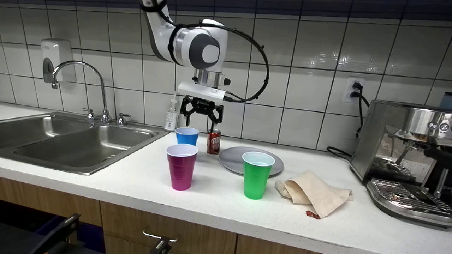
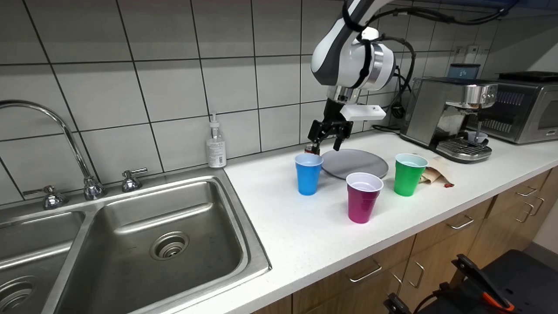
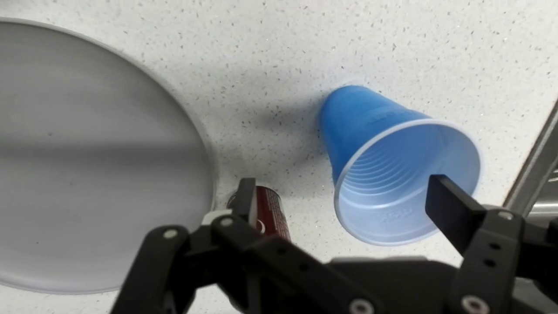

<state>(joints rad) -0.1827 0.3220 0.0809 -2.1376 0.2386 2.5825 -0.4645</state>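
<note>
My gripper (image 1: pixel 200 127) is open and empty, pointing down above the counter near the wall. In the wrist view its fingers (image 3: pixel 342 192) stand wide apart. The blue cup (image 3: pixel 370 117) stands upright below; one finger overlaps its rim in the picture, with no clear contact. The red soda can (image 3: pixel 271 213) is partly hidden behind the other finger; it also shows in an exterior view (image 1: pixel 214 143). A grey plate (image 3: pixel 100 131) lies beside the can. A magenta cup (image 1: pixel 182 169) and a green cup (image 1: pixel 257 180) stand upright nearer the counter's front edge.
A steel sink (image 2: pixel 257 244) with a faucet (image 1: pixel 104 95) is set in the counter. A clear pump bottle (image 2: pixel 216 148) stands by the wall. A crumpled paper towel (image 1: pixel 314 192) and red scrap (image 1: pixel 313 214) lie near the coffee machine (image 1: pixel 381 141). A tiled wall (image 1: pixel 303 88) rises behind.
</note>
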